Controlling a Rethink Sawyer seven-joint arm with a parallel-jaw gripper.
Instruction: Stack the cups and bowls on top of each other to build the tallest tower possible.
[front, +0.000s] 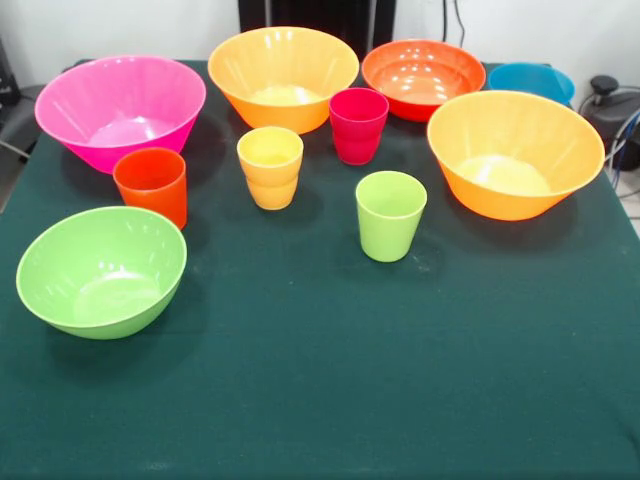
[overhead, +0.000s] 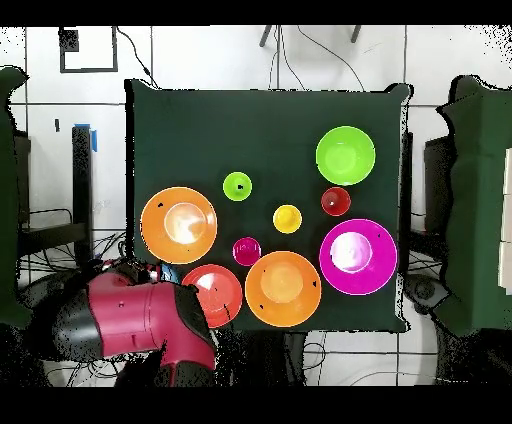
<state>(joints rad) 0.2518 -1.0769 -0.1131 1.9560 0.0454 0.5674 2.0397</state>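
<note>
Every cup and bowl stands upright and apart on the green table (front: 330, 400); no tower stands. At the back are the pink bowl (front: 120, 110), an orange bowl (front: 283, 75), the red-orange bowl (front: 423, 78) and the blue bowl (front: 532, 82). The second orange bowl (front: 515, 153) is at the right and the lime green bowl (front: 101, 270) at the front left. Between them stand the red-orange cup (front: 151, 185), yellow-orange cup (front: 270, 166), magenta cup (front: 358, 124) and lime green cup (front: 390, 214). The red arm (overhead: 140, 320) is over the table's corner; its gripper does not show in the front view.
In the overhead view the arm overlaps the corner by the red-orange bowl (overhead: 212, 293) and hides most of the blue bowl (overhead: 170, 272). Cables and dark equipment (front: 605, 100) lie beyond the table's edges.
</note>
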